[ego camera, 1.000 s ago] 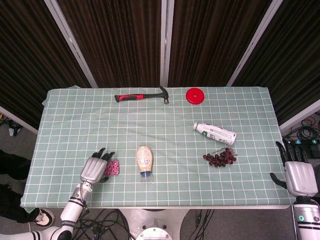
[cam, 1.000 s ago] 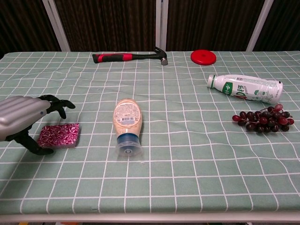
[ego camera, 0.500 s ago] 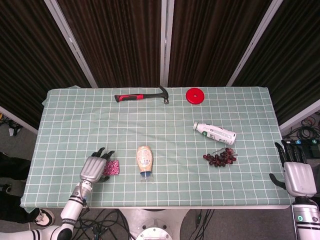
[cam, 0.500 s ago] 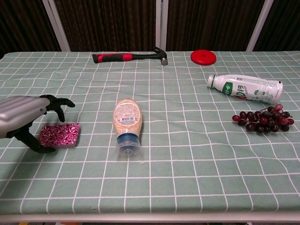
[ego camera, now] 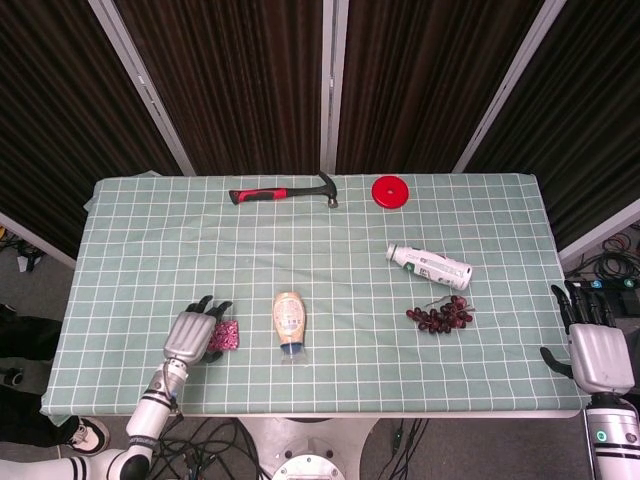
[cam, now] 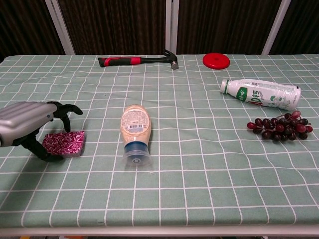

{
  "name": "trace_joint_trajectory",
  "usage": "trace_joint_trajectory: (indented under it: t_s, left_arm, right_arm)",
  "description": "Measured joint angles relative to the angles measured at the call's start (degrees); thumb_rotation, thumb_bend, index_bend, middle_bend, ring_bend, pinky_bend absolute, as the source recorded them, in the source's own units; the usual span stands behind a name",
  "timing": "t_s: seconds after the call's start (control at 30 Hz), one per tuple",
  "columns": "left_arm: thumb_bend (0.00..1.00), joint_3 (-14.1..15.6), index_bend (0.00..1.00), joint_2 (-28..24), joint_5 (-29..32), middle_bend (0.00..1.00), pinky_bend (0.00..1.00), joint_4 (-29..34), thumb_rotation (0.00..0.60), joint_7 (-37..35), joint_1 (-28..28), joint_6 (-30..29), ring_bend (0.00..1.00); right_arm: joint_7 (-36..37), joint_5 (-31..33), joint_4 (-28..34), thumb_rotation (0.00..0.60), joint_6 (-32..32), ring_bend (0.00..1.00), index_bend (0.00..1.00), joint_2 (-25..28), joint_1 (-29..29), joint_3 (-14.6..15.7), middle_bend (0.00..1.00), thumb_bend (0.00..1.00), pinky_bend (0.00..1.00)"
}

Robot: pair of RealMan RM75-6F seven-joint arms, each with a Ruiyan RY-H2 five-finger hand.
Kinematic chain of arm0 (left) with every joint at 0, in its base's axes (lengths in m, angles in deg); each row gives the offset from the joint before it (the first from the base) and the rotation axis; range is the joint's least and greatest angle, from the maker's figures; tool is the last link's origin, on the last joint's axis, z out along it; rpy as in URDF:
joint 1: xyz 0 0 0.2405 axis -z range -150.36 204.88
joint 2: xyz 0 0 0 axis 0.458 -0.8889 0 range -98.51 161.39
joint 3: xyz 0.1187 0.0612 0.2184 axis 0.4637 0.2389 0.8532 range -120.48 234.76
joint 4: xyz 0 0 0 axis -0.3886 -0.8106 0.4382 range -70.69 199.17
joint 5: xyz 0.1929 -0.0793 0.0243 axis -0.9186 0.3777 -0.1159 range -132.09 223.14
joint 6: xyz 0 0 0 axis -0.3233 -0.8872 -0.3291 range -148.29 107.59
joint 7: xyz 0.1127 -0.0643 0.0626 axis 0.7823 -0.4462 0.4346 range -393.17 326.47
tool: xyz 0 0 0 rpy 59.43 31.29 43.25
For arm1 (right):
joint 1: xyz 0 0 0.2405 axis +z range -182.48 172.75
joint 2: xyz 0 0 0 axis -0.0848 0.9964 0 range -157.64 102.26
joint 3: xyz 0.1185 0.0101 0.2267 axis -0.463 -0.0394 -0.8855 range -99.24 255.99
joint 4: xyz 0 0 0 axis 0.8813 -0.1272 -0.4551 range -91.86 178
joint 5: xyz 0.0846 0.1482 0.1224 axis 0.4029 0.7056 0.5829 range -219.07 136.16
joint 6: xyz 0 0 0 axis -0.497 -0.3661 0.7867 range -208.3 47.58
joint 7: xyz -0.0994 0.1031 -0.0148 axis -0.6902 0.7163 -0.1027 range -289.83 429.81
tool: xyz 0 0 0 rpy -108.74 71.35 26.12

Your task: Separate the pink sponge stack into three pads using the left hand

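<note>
The pink sponge stack (cam: 65,143) (ego camera: 228,335) lies flat on the green checked cloth at the front left, a patterned pink block. My left hand (cam: 27,125) (ego camera: 192,335) hovers over its left part, fingers spread and curved above it, thumb (cam: 42,152) down at its near left edge. I cannot see a firm grip on it. My right hand (ego camera: 597,345) hovers by the table's front right corner, fingers apart, holding nothing; it does not show in the chest view.
A sauce bottle (cam: 134,131) lies cap toward me just right of the sponge. Grapes (cam: 279,127) and a white bottle (cam: 261,93) lie at the right. A hammer (cam: 139,60) and a red disc (cam: 216,60) sit at the far edge.
My left hand has shifted slightly right over the sponge stack, covering more of its left side. The sponge and the right hand stay where they were.
</note>
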Motion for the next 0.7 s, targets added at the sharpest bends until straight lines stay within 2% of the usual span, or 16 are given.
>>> trace_joint_trajectory:
  t_s: [0.7]
  left_arm:
    - [0.17, 0.19, 0.17, 0.33, 0.25, 0.44, 0.23, -0.77, 0.6, -1.74, 0.26, -0.72, 0.11]
  right_arm:
    - [0.29, 0.09, -0.32, 0.6, -0.2, 0.0, 0.0, -0.24, 0.15, 0.09, 0.0, 0.14, 0.0]
